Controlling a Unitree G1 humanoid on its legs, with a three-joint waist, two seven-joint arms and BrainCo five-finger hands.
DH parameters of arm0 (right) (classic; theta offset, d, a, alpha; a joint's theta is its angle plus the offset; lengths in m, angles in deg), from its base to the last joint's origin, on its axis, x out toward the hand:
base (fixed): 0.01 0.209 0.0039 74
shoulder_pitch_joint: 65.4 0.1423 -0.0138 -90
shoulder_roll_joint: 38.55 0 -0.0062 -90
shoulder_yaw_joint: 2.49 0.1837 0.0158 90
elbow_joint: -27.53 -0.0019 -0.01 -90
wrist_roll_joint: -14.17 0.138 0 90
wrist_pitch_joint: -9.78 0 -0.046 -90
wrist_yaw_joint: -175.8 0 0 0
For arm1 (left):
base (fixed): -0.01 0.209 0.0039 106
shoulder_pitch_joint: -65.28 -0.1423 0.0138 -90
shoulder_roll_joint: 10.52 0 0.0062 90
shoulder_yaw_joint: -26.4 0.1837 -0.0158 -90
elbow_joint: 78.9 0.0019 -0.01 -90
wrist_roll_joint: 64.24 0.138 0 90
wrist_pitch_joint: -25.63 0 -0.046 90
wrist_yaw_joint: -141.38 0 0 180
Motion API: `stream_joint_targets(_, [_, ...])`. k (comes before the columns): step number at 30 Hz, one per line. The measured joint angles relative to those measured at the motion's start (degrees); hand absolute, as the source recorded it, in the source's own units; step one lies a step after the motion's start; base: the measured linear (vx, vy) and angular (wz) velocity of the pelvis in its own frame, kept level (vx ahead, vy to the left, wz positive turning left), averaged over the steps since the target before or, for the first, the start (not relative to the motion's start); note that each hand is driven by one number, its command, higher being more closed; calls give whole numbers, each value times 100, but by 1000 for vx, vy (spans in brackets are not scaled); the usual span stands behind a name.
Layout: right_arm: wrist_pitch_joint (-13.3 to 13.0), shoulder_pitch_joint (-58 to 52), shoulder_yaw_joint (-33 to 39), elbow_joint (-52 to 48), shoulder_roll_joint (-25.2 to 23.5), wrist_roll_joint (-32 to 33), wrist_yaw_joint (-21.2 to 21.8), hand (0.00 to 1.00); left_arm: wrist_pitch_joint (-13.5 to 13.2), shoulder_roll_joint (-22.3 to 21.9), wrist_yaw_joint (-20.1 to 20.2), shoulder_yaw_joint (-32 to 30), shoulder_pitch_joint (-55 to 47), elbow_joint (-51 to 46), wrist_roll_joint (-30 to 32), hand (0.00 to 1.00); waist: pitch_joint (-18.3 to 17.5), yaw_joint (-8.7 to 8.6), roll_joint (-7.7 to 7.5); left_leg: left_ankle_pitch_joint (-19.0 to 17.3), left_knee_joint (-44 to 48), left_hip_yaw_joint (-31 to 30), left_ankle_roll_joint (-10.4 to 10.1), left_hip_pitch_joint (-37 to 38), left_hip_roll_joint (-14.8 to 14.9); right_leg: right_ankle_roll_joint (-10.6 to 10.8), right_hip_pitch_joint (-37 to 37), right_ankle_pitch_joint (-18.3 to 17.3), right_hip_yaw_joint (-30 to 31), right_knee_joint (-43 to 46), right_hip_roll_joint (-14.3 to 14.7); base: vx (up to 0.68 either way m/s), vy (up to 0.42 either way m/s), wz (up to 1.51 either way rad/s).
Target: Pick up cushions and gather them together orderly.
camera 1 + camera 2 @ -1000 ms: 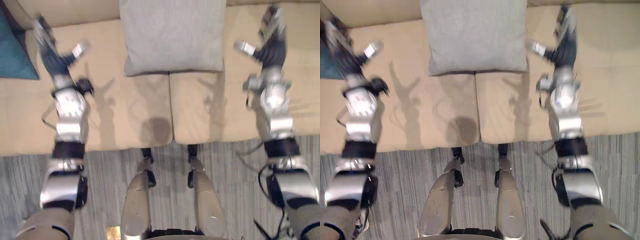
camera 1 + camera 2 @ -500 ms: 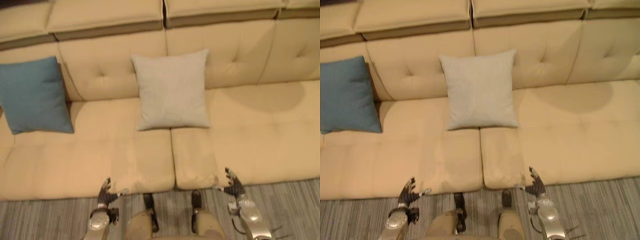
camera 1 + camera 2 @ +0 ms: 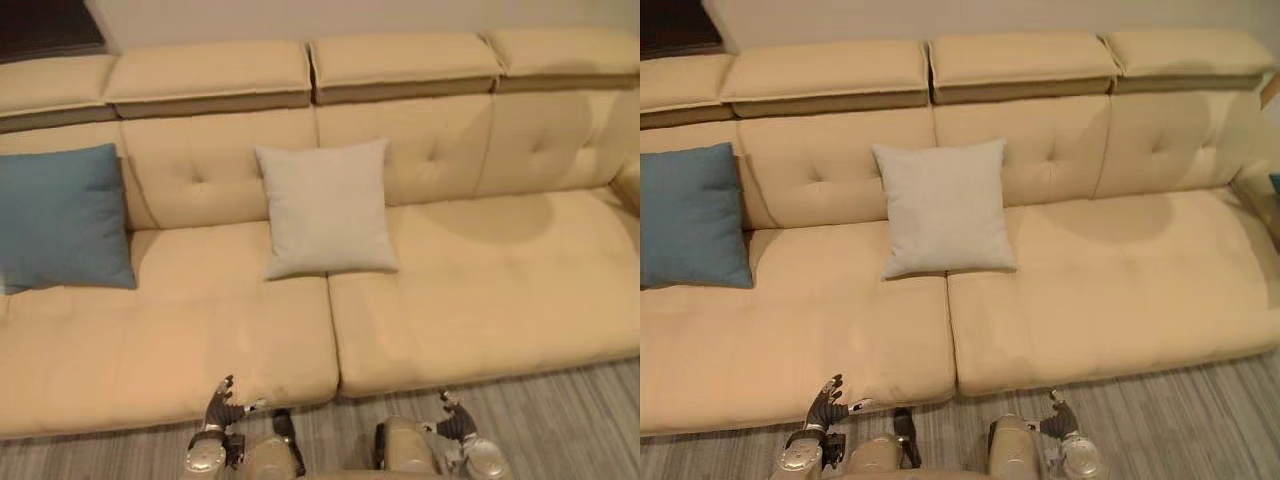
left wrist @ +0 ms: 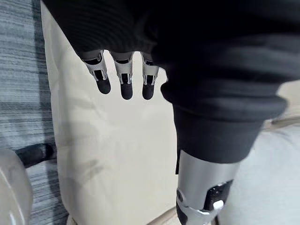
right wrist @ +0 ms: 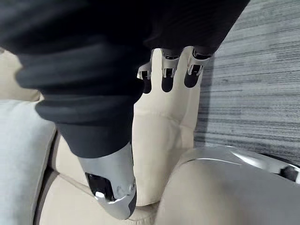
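A light grey cushion (image 3: 324, 208) leans upright against the backrest at the middle of the beige sofa (image 3: 480, 290). A blue cushion (image 3: 62, 218) leans against the backrest at the far left. My left hand (image 3: 219, 404) hangs low by the sofa's front edge, open and empty, with its straight fingers (image 4: 123, 79) over the seat front. My right hand (image 3: 450, 420) hangs low over the floor in front of the sofa, open too, its fingers (image 5: 168, 75) straight and holding nothing. Both hands are far from the cushions.
The sofa's seat stretches wide to the right of the grey cushion. Grey striped carpet (image 3: 560, 420) runs along the sofa's front. An armrest (image 3: 1260, 180) closes the sofa's right end.
The camera has tilted up and pulled back, so more of the sofa now shows. Both arms have dropped from over the seat to the sofa's front edge.
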Motion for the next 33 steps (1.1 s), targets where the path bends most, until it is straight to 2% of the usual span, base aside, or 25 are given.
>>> stream_joint_targets(1, [-1, 45, -12, 2, 28, 1, -12, 0, 7, 3, 0, -21, 22, -59, -8, 0, -53, 44, -151, 134, 109, -74, -55, -166, -2, 138, 249, -319, -25, -513, 33, -220, -190, 16])
stream_joint_targets(2, [6, 112, 46, -28, 103, 7, -35, 0, 11, -188, 1, -9, 14, -176, -17, 0, -63, 116, 21, 357, 7, -114, -103, -341, 149, -41, 486, -663, -276, -1320, 219, -234, -184, 3])
stream_joint_targets(3, [4, 128, 59, -83, 108, 13, -44, 0, -1, -252, 2, -2, -6, -236, -18, 0, -57, 174, 75, 423, -23, -110, -129, -401, 212, -146, 564, -775, -338, -1607, 282, -261, -167, -27])
stream_joint_targets(4, [-15, 225, 94, -149, 184, 52, -76, 0, -5, -318, 1, 37, -17, -254, -29, 0, -25, 280, 128, 573, -37, -79, -192, -607, 306, -363, 617, -1011, -410, -2147, 425, -303, -208, -25])
stream_joint_targets(5, [-10, 418, 87, -115, 306, 52, -115, 0, 18, -397, 2, 113, 42, -154, -88, 0, 103, 271, 394, 814, -229, -208, -273, -765, 469, -523, 650, -1021, -486, -2551, 615, -325, -187, -12])
stream_joint_targets(6, [-7, 453, 91, -108, 348, 53, -125, 0, 21, -419, 4, 150, 86, -147, -99, 0, 169, 227, 513, 836, -362, -288, -353, -764, 524, -579, 662, -922, -544, -2644, 717, -361, -117, 9])
stream_joint_targets(7, [12, 461, 101, -50, 369, 54, -137, 0, 20, -412, -8, 203, 69, -145, -110, 0, 186, 213, 610, 655, -629, -420, -565, -737, 538, -664, 604, -767, -610, -2761, 801, -406, -39, 13])
stream_joint_targets(8, [13, 440, 113, -26, 351, 53, -136, 0, 17, -390, -18, 209, 60, -141, -110, 0, 227, 217, 496, 448, -554, -457, -774, -769, 495, -747, 563, -588, -665, -2967, 737, -334, -26, 8])
stream_joint_targets(10, [14, 434, 194, -19, 352, 52, -143, 0, 15, -382, -14, 209, 63, -141, -106, 0, 219, 199, 496, 410, 125, -520, -719, -812, 332, -747, 541, -402, -663, -3156, 606, -203, 3, 6])
stream_joint_targets(11, [13, 432, 202, -19, 375, 53, -147, 0, 10, -380, -16, 207, 58, -142, -105, 0, 228, 183, 436, 106, 701, -560, -519, -802, 200, -714, 510, -266, -604, -3273, 536, -204, 87, -17])
stream_joint_targets(12, [14, 437, 211, -19, 387, 51, -145, 0, 3, -351, -19, 203, 57, -145, -105, 0, 221, 211, 441, -370, 1083, -717, -440, -710, 105, -645, 392, -148, -455, -3315, 507, -146, 120, -33])
stream_joint_targets(14, [16, 505, 205, -19, 360, 48, -137, 0, 7, -323, -22, 197, 38, -135, -106, 0, 216, 210, 461, -786, 1140, -1009, -423, -498, 5, -570, 323, -58, -304, -3316, 516, -101, 153, -50])
stream_joint_targets(15, [18, 514, 210, -18, 330, 47, -138, 0, 8, -329, -20, 207, -14, -137, -104, 0, 194, 194, 486, -901, 801, -1150, -320, -217, -96, -470, 366, 3, -168, -3345, 504, -91, 161, -48])
stream_joint_targets(17, [12, 441, 216, -19, 294, 47, -132, 0, 6, -318, -24, 212, -27, -149, -102, 0, 118, 155, 355, -781, 402, -1016, -275, -11, -248, -346, 444, 144, -125, -3589, 391, -91, 129, -19])
stream_joint_targets(18, [9, 378, 330, -19, 260, 49, -130, 0, 7, -311, -23, 221, -31, -149, -102, 0, 42, 71, 298, -724, 198, -984, -253, 46, -356, -276, 494, 215, -126, -3757, 308, -67, 143, 5])
stream_joint_targets(22, [27, 294, 727, 27, 229, 122, -146, 0, 11, -261, -10, 271, 23, -150, -94, 0, -55, -47, 276, -653, 4, -810, -157, 130, -552, -136, 545, 481, 75, -4143, 149, -18, 130, -20])
stream_joint_targets(25, [106, 325, 873, 27, 72, 298, -148, 0, 43, -209, 11, 322, -43, -151, -90, 0, -50, -96, 275, -777, 152, -317, -28, 296, -466, -89, 551, 685, 584, -4319, 232, 13, 78, -85])
stream_joint_targets(28, [117, 392, 868, 28, -18, 489, -149, 0, 57, -208, 16, 335, 1, -224, -88, 0, -48, -151, 279, -1209, 588, 459, -120, 344, -195, -123, 354, 1028, 1235, -4499, 490, 1, 62, -166])
stream_joint_targets(29, [121, 521, 853, 26, -27, 518, -161, 0, 64, -231, 11, 348, 16, -302, -89, 0, -39, -223, 316, -1345, 713, 889, -123, 359, 93, -379, 192, 1427, 948, -4653, 648, -20, 9, -198])
stream_joint_targets(30, [119, 575, 840, 22, -32, 537, -174, 0, 66, -214, 9, 399, 31, -351, -89, 0, -38, -278, 333, -1376, 749, 1176, -88, 383, 241, -622, 156, 1554, 560, -4750, 695, -16, -26, -219])
stream_joint_targets(31, [120, 640, 807, 23, -37, 567, -224, 0, 75, -154, 12, 486, 87, -418, -90, 0, -14, -264, 343, -1405, 793, 1693, -88, 510, 388, -1084, 81, 1381, -389, -4745, 669, 36, -34, -227])
stream_joint_targets(32, [120, 699, 811, 19, 1, 578, -296, 0, 124, -154, 14, 605, 225, -424, -90, 0, 12, -321, 357, -1446, 804, 2286, -127, 766, 540, -1273, -36, 1165, -1458, -4484, 419, 67, -5, -229])
stream_joint_targets(33, [121, 707, 809, 18, 0, 586, -311, 0, 130, -131, 14, 669, 276, -431, -90, 0, 19, -329, 368, -1454, 838, 2518, -134, 894, 575, -1349, -56, 1093, -1942, -4326, 271, 122, -22, -217])
